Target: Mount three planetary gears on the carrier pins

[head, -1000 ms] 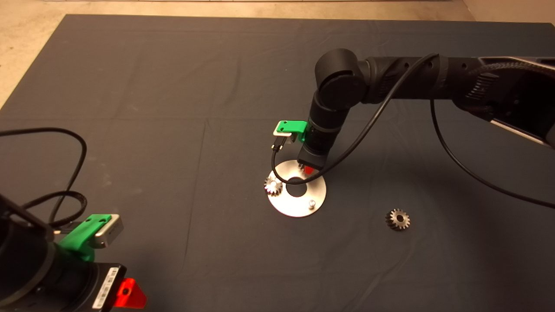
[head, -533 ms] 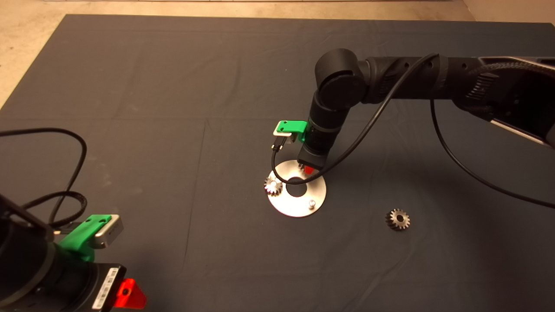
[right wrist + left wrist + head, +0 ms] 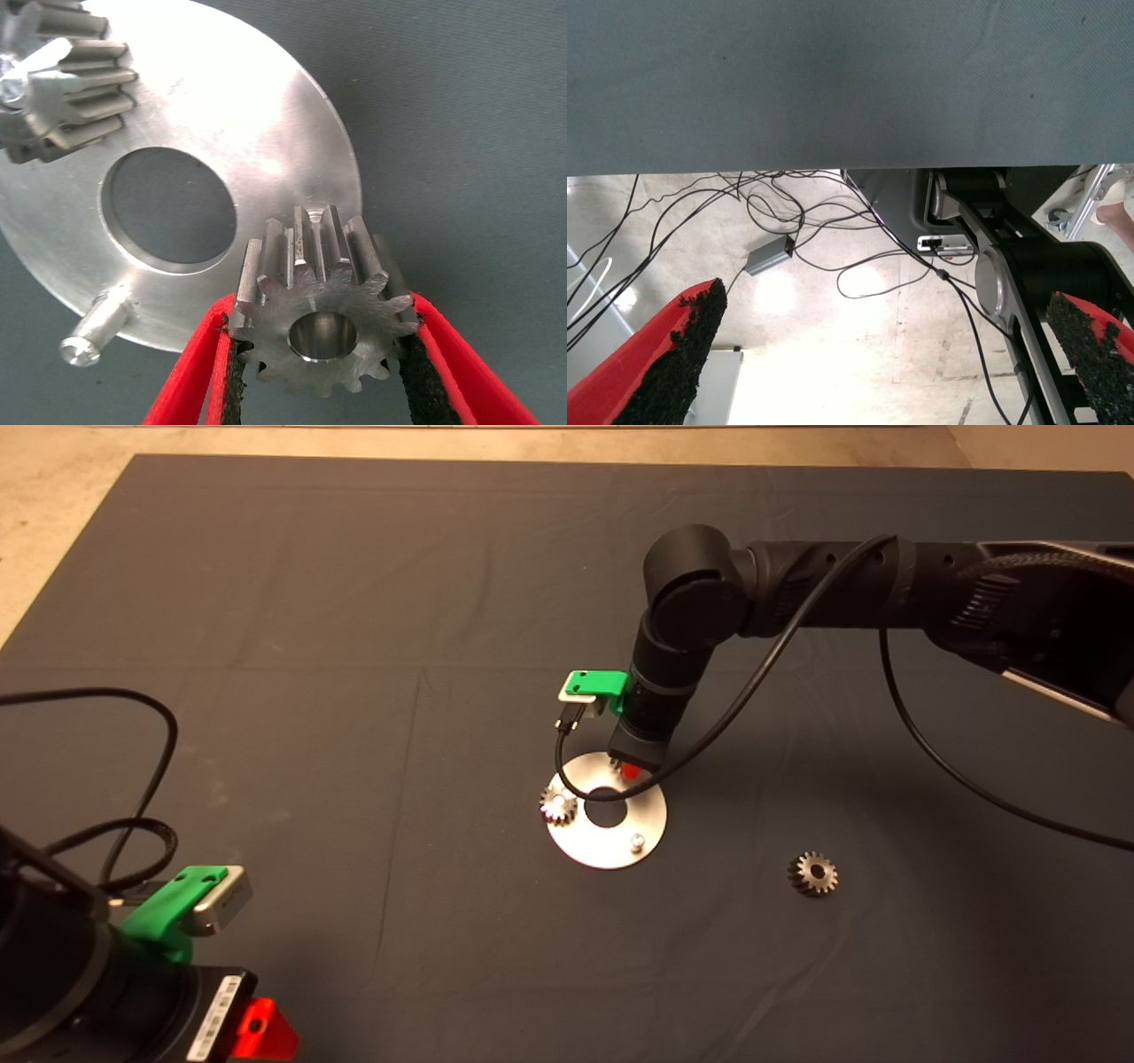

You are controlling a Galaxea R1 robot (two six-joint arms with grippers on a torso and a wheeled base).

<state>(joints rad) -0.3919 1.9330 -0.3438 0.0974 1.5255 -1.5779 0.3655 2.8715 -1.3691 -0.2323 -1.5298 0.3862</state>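
The round silvery disc (image 3: 595, 849) lies mid-mat. One planetary gear (image 3: 558, 804) sits on its left carrier pin, also seen in the right wrist view (image 3: 62, 97). A bare carrier pin (image 3: 636, 840) (image 3: 93, 332) stands near the disc's front edge. My right gripper (image 3: 629, 771) (image 3: 321, 314) hangs over the disc's far rim, shut on a second planetary gear (image 3: 310, 257) held flat. Whatever lies under that gear is hidden. A third planetary gear (image 3: 813, 872) lies loose on the mat to the right. My left gripper (image 3: 257, 1032) (image 3: 886, 305) is parked open at the lower left.
The disc (image 3: 266, 124) has a large central hole (image 3: 168, 208). A black cable (image 3: 709, 726) loops from the right arm over the disc. In the left wrist view, the mat edge (image 3: 833, 164) shows with floor cables (image 3: 833, 239) beyond it.
The left gripper has stayed still at the lower left. The right gripper and its gear have stayed in place.
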